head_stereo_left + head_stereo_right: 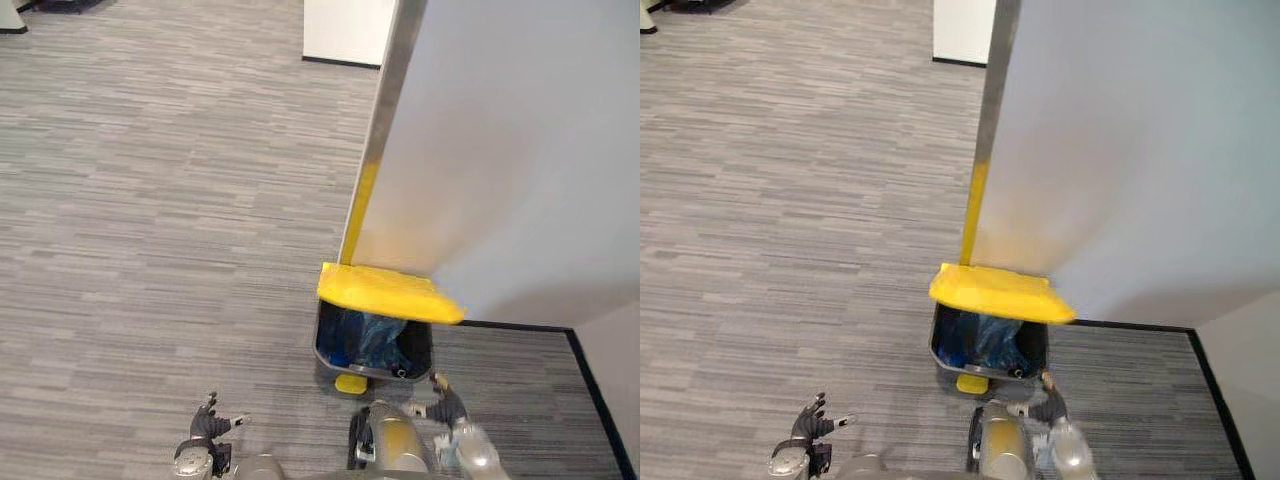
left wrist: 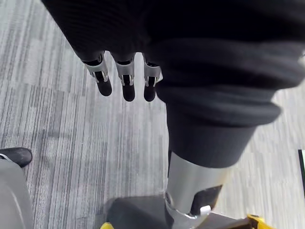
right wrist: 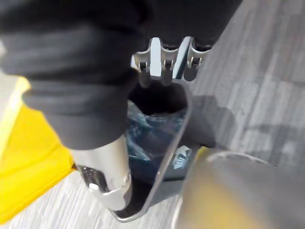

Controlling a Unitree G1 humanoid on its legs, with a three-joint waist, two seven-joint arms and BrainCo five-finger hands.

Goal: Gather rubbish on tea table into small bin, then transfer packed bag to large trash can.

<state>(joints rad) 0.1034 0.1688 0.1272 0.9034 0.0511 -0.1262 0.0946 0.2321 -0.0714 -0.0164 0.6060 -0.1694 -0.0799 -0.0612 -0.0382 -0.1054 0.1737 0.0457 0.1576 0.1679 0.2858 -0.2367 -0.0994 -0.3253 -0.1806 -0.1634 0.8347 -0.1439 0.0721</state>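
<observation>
The right hand, fingers straight and holding nothing, hangs by the near right corner of the dark grey large trash can. The can's yellow flap lid stands raised by the white wall panel. A crumpled blue plastic bag lies inside, just ahead of and below that hand. The left hand, likewise slack and empty, hovers well apart over grey striped carpet, so the right is nearer.

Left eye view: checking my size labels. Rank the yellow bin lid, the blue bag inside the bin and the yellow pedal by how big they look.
1. Flat yellow plastic lid
2. Crumpled blue plastic bag, partly covered
3. Small yellow foot pedal
</observation>
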